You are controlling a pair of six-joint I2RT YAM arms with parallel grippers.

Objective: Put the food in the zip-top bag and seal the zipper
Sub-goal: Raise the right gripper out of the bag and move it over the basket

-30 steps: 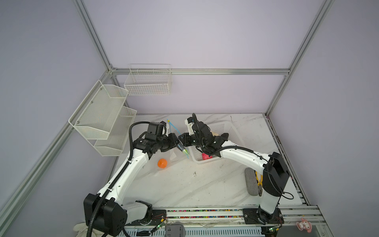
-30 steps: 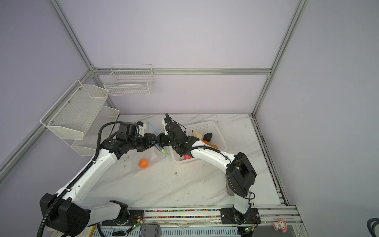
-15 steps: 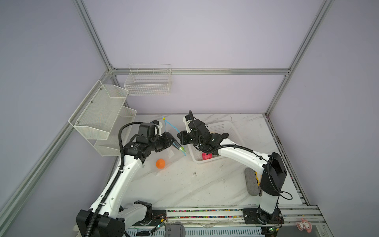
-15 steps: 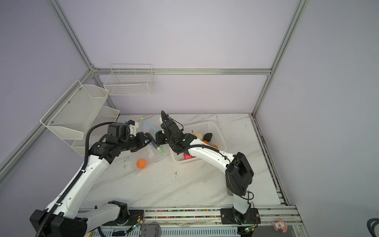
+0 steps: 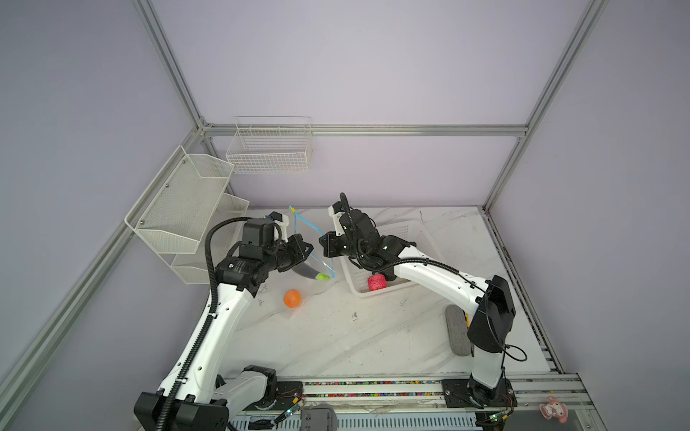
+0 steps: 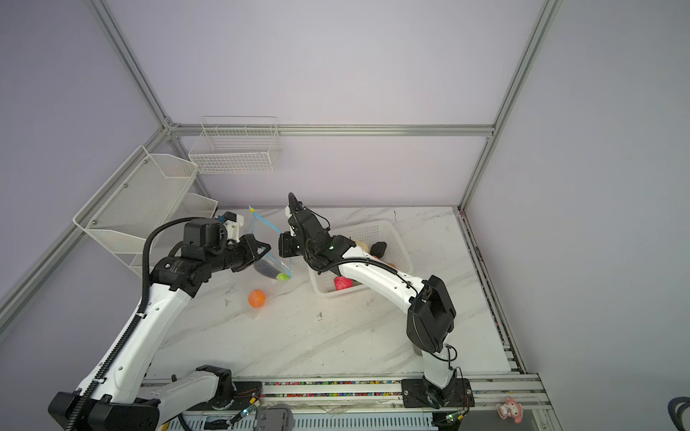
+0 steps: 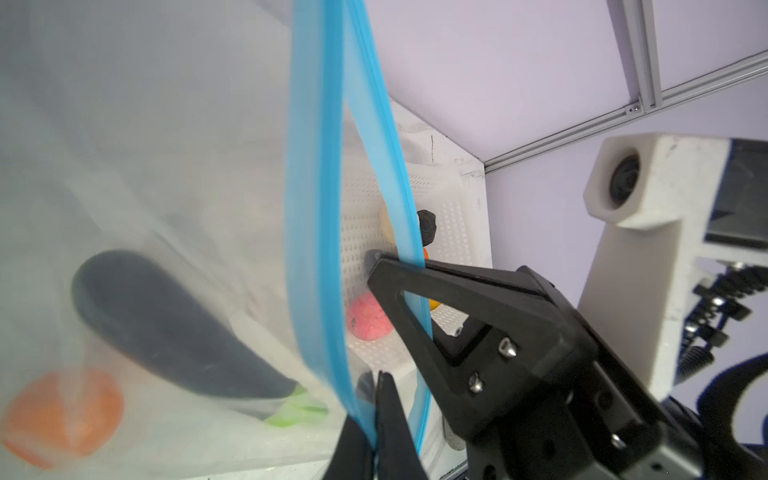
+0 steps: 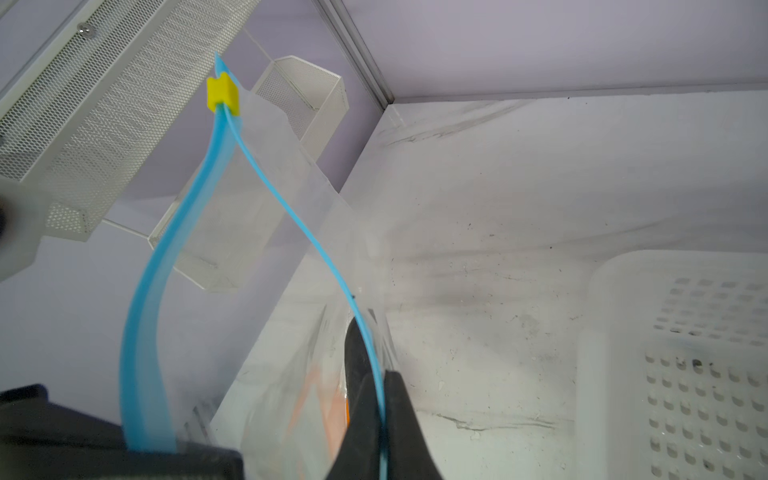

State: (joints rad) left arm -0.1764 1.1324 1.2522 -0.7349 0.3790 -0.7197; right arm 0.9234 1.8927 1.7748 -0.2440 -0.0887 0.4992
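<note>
While pinching opposite lips of the zipper point(image 7: 316, 208), holding the zip-top bag point(image 7: 166, 166) up between the two arms. Top edge clear of the tabletop point(image 5: 354, 336), low end apparently sagging onto it.

Left jaws pressed together on one blue lip, right jaws on the other. Thin plastic only, nothing else gripped. Mouth pulled apart, yellow slider point(image 8: 223, 96) parked at the far end.

Already inside: long black piece point(image 7: 166, 332) with green tip point(image 5: 322, 276). Orange ball point(image 5: 292, 298) also looks bagged at the low end, going by the film around it, but hard to confirm.

Left in the white basket point(image 8: 685, 266): pink bumpy ball point(image 5: 376, 282), black lump point(image 6: 378, 247), cream and orange bits beside it.

So mid-loading, nowhere near sealing. Next move calls for one free set of jaws: probably letting go on the right, fetching the pink bumpy ball, dropping it through the gap. Needs the left hold high and steady to avoid a collapsed mouth.
</note>
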